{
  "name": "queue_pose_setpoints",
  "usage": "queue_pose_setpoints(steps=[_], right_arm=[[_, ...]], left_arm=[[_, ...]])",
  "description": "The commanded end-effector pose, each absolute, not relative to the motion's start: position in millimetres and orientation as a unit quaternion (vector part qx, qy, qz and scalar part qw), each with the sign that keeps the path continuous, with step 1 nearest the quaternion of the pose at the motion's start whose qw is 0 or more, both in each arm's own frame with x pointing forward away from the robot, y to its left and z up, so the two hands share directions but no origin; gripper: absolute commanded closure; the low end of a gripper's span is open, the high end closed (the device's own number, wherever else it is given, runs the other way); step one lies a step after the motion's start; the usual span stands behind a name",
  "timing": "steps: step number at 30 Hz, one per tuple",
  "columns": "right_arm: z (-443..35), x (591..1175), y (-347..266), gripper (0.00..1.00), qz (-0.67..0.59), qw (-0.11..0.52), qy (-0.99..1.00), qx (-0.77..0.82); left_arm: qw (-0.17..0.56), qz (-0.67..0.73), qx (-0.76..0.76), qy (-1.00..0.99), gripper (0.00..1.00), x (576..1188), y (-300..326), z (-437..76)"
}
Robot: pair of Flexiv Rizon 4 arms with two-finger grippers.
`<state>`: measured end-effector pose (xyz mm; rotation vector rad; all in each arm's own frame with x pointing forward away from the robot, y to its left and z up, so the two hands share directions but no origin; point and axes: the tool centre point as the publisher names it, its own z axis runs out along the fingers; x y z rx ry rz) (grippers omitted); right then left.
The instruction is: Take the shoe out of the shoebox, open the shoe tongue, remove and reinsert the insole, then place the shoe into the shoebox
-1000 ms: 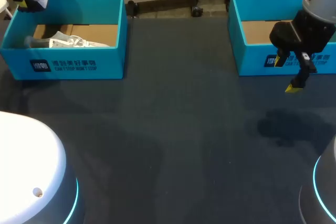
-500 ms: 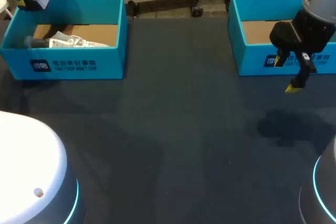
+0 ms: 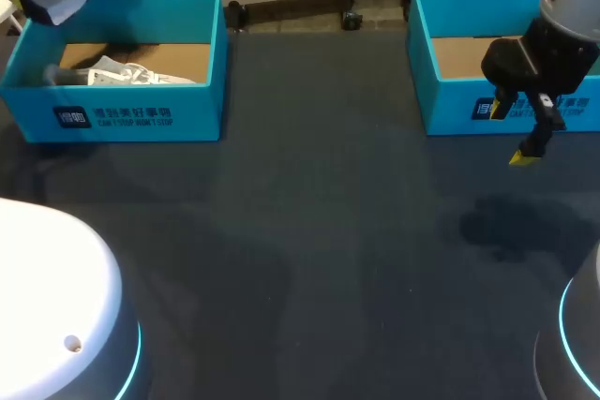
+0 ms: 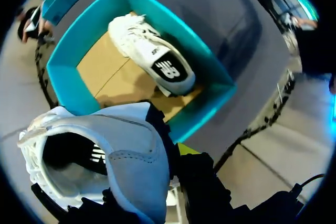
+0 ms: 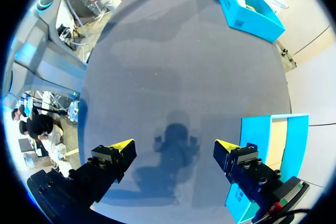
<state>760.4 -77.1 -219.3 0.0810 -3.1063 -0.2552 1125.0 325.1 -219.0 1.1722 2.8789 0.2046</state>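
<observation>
**Shoe held above the left shoebox**

Over the table [image 3: 328,231], the putting-back step is judged under way. Above the left shoebox [image 3: 122,114], the lifted shoe [image 4: 121,150] is clamped at the heel by the left gripper [image 4: 173,153]. A second shoe [image 4: 152,56] lies in the box. Next, the lifted shoe should be lowered into the left shoebox. The right gripper [image 5: 173,145] is held spread and empty near the right shoebox [image 3: 450,100]. Only one left fingertip [image 4: 187,149] is seen, but the shoe's inside can be made out.

Two boxes stand at the far edge of the table [image 3: 309,231]: the left box [image 3: 141,119] and the right box [image 3: 450,100]. A shoe [image 4: 152,56] lies in the left box. The other shoe [image 4: 126,150] hangs above its far left corner, held in the left gripper [image 4: 176,153]. The right gripper [image 3: 511,133] hangs before the right box.
</observation>
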Motion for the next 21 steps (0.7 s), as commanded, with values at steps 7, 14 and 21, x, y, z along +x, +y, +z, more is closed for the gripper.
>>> queue_pose_setpoints(steps=[7, 14, 21], right_arm=[[-220.1, 760.4, -77.2, 0.0, -0.082, 0.012, -0.996, 0.026], [-220.1, 760.4, -77.2, 0.0, -0.082, 0.012, -0.996, 0.026], [-220.1, 760.4, -77.2, 0.0, -0.082, 0.012, -0.996, 0.026]], left_arm=[[-0.051, 0.088, 0.712, 0.695, 1.0, 1131.4, 334.1, -210.6], [-0.051, 0.088, 0.712, 0.695, 1.0, 1131.4, 334.1, -210.6], [-0.051, 0.088, 0.712, 0.695, 1.0, 1131.4, 334.1, -210.6]])
